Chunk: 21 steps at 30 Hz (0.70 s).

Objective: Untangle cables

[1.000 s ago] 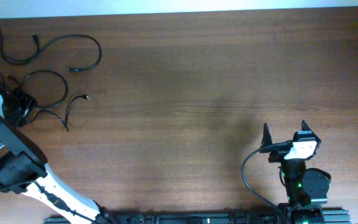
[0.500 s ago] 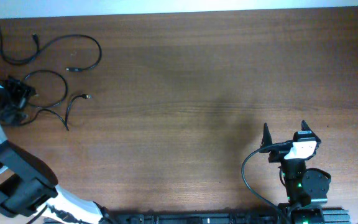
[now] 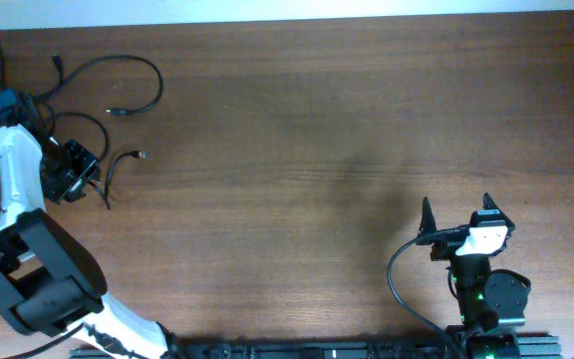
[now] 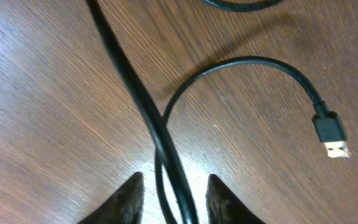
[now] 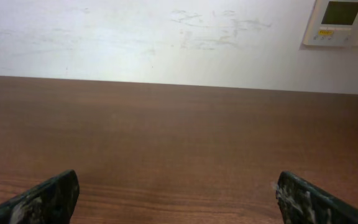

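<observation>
Several thin black cables (image 3: pixel 118 65) loop and curl at the table's far left, with small plug ends (image 3: pixel 140 155) lying loose. My left gripper (image 3: pixel 82 166) is low over them. In the left wrist view its fingers (image 4: pixel 174 194) are narrowly open, and two cable strands (image 4: pixel 166 155) run between them with wood showing on each side. A looped cable (image 4: pixel 247 61) ends in a USB plug (image 4: pixel 332 134) ahead on the right. My right gripper (image 3: pixel 456 205) is open and empty at the near right, far from the cables. It (image 5: pixel 179 196) faces bare wood.
The wooden table (image 3: pixel 327 130) stretches to the right of the cables. Its far edge meets a white wall (image 5: pixel 166 37) with a small wall panel (image 5: pixel 340 22). The left arm's white links (image 3: pixel 8 189) cover the table's near left corner.
My left gripper has swung from the table's left edge to the right, onto the cable loops. The right arm has not moved.
</observation>
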Each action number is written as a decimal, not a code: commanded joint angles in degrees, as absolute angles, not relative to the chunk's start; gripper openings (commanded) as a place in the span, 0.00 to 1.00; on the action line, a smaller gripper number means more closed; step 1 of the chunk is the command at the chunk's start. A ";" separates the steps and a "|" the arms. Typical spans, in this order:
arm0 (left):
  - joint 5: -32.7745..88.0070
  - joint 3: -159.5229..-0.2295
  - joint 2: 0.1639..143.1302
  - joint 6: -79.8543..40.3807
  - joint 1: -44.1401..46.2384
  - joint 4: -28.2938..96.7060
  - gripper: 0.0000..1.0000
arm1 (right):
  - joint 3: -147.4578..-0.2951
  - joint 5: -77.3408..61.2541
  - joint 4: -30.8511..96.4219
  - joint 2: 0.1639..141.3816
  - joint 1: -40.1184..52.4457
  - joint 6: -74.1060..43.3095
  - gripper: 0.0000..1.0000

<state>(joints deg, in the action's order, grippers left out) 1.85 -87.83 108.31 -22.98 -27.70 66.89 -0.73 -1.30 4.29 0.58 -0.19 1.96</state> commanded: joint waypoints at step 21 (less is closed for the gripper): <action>-23.31 -86.21 108.51 -38.39 -27.90 66.78 0.02 | -0.32 -0.99 4.49 0.21 -0.40 2.13 0.98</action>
<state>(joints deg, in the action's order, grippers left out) -26.09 -89.34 108.31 -36.99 -27.73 68.55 -0.73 -1.30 4.29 0.58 -0.19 1.93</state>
